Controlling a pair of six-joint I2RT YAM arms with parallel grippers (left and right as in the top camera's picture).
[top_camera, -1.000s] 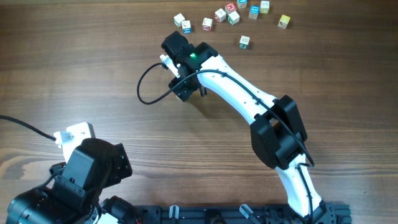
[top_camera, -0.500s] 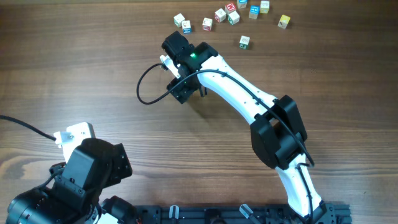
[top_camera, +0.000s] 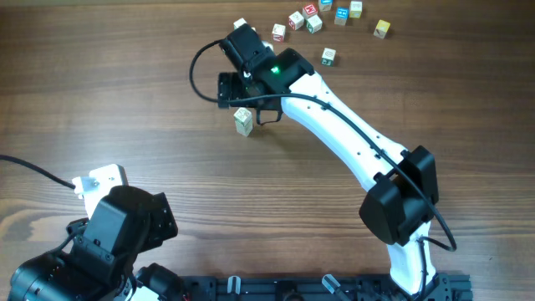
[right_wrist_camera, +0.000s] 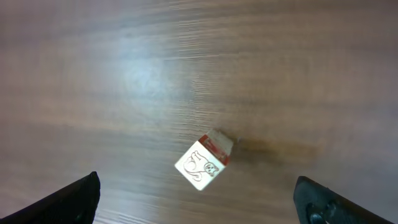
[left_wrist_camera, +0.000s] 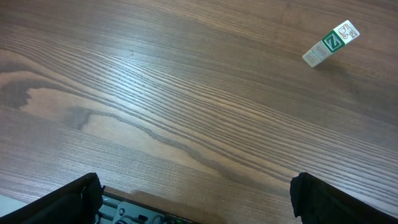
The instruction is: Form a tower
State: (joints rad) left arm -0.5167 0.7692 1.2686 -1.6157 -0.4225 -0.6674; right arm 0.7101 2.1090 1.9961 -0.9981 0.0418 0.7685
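Wrist views: left claw [left_wrist_camera: 196, 200] and right claw [right_wrist_camera: 200, 202] cut off at bottom edge, only finger stubs in corners. Right wrist view blurry, red-edged cube [right_wrist_camera: 204, 160] drawing unclear. Overhead: tower [top_camera: 243, 122] markings too small to read; right arm [top_camera: 334, 125] half-covers a white cube [top_camera: 240, 23] near surface's far edge.

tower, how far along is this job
Done: the tower, two cubes high, stands on the table on its own. In hand: nothing; the right gripper and left gripper are both open. Left: loose cubes lie unstacked at the far edge.
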